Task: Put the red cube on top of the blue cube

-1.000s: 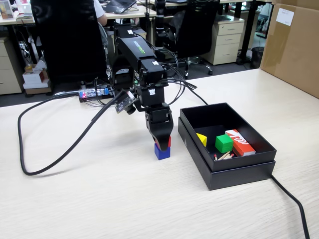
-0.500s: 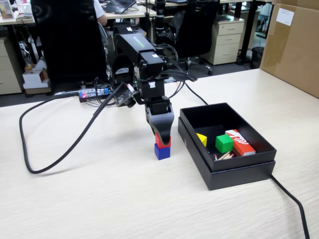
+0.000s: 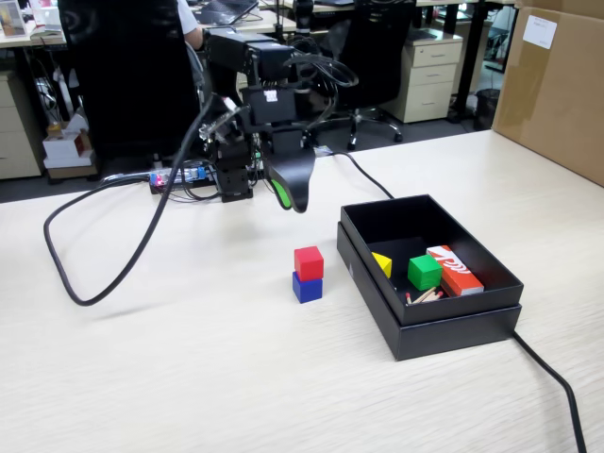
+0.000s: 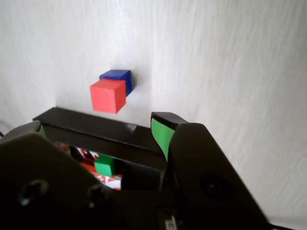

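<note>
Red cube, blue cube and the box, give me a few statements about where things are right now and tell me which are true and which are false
1. The red cube sits on top of the blue cube. True.
2. The gripper is shut on the red cube. False: it hangs empty and open above the table, clear of the stack.
3. The green cube lies inside the black box. True.
4. The stacked cubes stand inside the black box. False: in the fixed view they stand on the bare table, to the left of the box.
5. The red-orange and white carton lies on the table outside the box. False: it lies in the box, beside the green cube.
</note>
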Available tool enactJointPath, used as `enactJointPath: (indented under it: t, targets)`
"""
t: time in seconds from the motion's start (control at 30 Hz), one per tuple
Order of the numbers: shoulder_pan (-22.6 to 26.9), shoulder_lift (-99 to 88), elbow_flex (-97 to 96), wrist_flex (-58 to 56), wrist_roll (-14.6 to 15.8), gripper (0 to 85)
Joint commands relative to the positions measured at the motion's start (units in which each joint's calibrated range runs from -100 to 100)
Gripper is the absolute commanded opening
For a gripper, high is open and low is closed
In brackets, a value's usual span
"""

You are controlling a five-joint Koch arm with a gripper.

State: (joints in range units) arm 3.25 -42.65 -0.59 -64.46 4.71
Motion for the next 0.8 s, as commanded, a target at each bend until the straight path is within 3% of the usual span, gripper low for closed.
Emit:
enactJointPath:
  t: [0.0, 0.37, 0.47, 0.63, 0.77]
  targets:
    - [-0.4, -14.7, -4.4, 0.0, -0.6, 46.4]
    - [-1.7, -46.4, -42.4, 12.1, -3.4, 48.9]
    - [-2.3, -50.1, -54.4, 23.3, -4.8, 48.9]
    - [-3.5, -53.3, -78.5, 51.5, -7.7, 47.5]
    - [-3.5, -54.8, -86.5, 56.6, -8.2, 47.6]
